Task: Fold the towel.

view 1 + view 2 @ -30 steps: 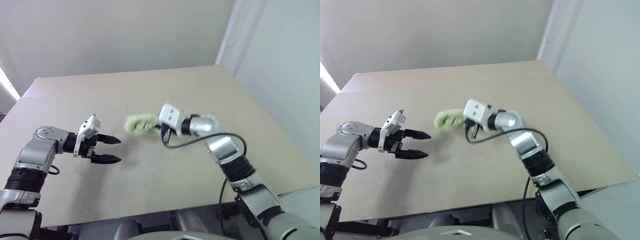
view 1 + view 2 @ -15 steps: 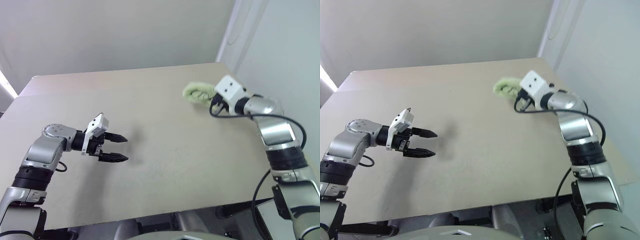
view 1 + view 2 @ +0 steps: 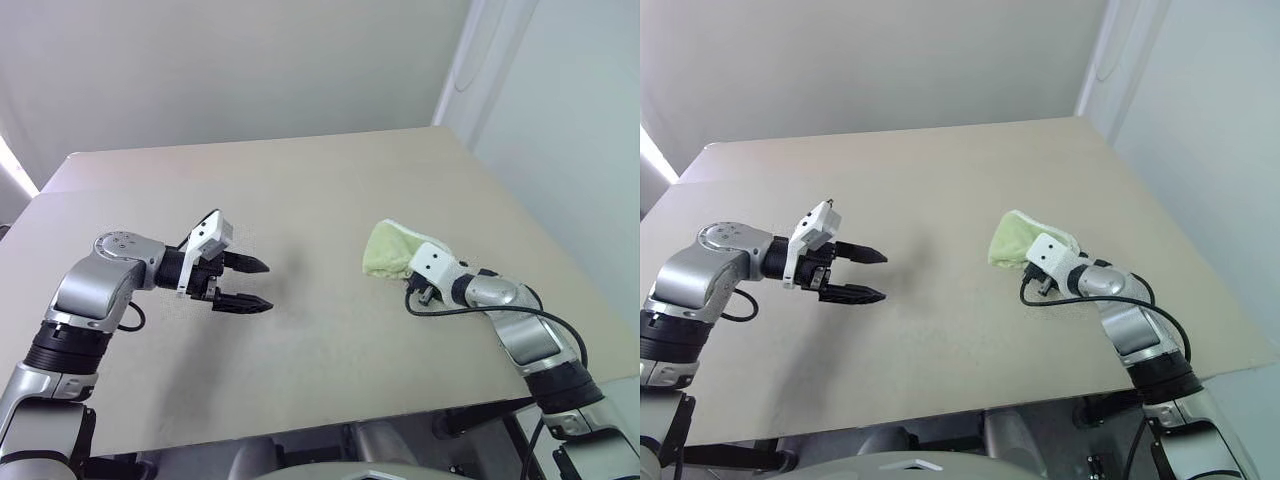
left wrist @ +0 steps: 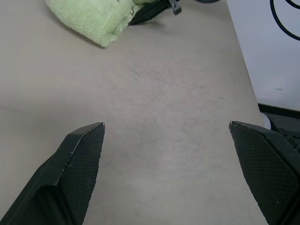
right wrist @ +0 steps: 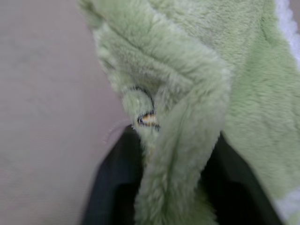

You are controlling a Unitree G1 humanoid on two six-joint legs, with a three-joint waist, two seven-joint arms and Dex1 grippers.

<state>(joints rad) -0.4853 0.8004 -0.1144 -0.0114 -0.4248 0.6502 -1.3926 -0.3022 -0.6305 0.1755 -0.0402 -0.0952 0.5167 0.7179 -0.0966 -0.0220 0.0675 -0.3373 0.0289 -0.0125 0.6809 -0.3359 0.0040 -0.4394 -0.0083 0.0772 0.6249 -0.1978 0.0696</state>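
Right now the towel [image 3: 392, 250] sits bunched in a lump on the table [image 3: 300, 190], toward my right side, with a ridge of green pile lying between the two black fingers of my right claw [image 5: 173, 173]. Those fingers stand partly apart with cloth between them, and I cannot tell whether they are pinching it or merely straddling it. My left claw [image 3: 252, 285] hovers above the table well apart from the towel, fingers spread wide with nothing in them, pointing across toward the lump. My worry is that the cloth is crumpled rather than flat, so any fold I try from here could trap wrinkles or double the wrong layer. If the right claw lets go of a bunched ridge, the towel may slump into a heap with its white edging [image 5: 284, 18] hidden, leaving me no clean corner to pick. A snag is also possible, since the pile could catch on a fingertip as it pulls away. The black cable [image 3: 470, 310] looped along my right forearm hangs close to the surface and could drag the cloth. Otherwise the table offers room, and nothing stands between my left claw and the towel.
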